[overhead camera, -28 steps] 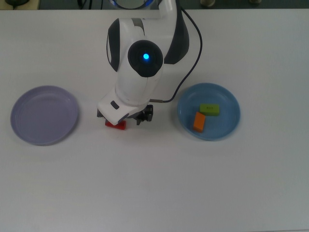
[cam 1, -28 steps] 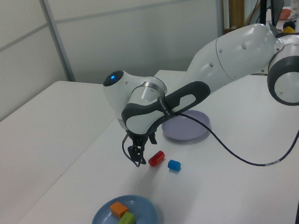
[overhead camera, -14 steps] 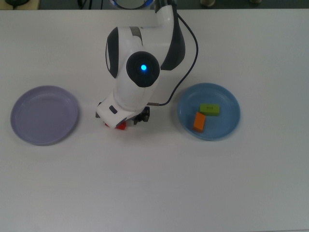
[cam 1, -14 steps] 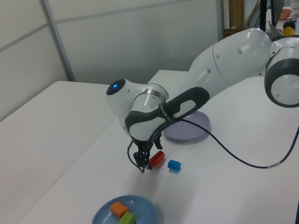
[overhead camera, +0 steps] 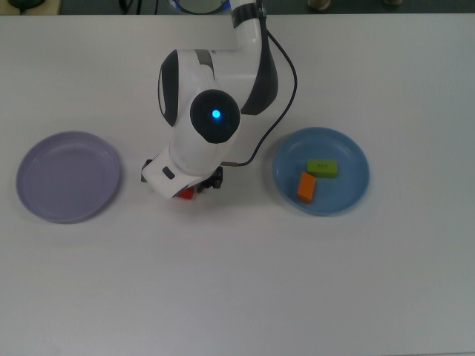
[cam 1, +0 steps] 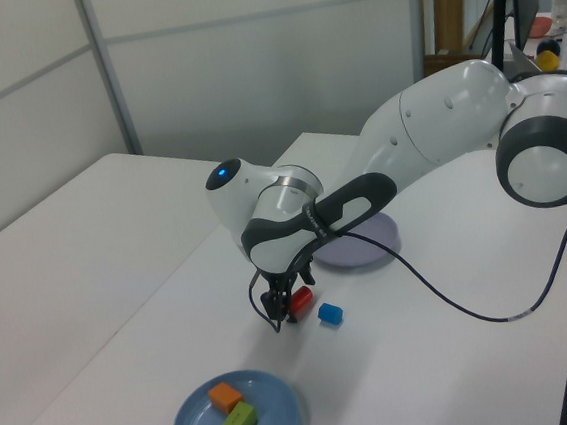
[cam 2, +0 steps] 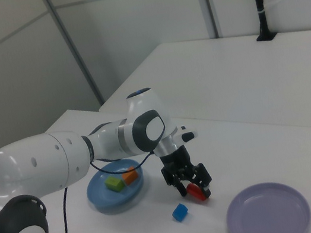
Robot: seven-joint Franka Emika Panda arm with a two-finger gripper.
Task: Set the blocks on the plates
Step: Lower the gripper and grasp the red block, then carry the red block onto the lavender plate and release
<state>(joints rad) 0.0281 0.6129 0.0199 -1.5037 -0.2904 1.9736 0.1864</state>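
Right view: claw (cam 2: 193,186) spread open astride small red cylinder block (cam 2: 198,193) lying on white surface (cam 2: 302,127); likely light, rigid, roll-prone — pinch lengthwise, end to end.

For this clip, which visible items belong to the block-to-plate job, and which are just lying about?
Part of the job:
- red cylinder, on the table with the gripper around it
- blue block, on the table
- green bar and orange bar, both on the blue plate
- purple plate, holding nothing

Just lying about:
- black cable trailing from the arm
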